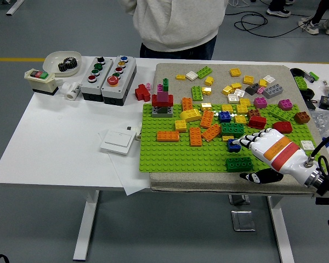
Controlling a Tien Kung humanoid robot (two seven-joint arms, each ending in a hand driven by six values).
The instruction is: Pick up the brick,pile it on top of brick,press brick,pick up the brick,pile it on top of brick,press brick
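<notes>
A dark green brick (239,164) sits on the green baseplate (170,156) near the middle of its front edge. Just above it lies a small blue brick (233,145). My right hand (249,159) comes in from the lower right, white with an orange and red band. Its fingertips (240,144) reach the blue brick's right side, and the thumb (256,176) is spread low over the mat, below the green brick. The hand holds nothing. A red, pink and grey stack (163,103) stands at the plate's far left. The left arm is out of view.
Many loose bricks (230,107) cover the plate's far half and the grey mat (170,74). Two button boxes (108,72), a white switch (118,141), a bowl with a gear (63,61) and paper lie to the left. A person (175,24) stands at the far side.
</notes>
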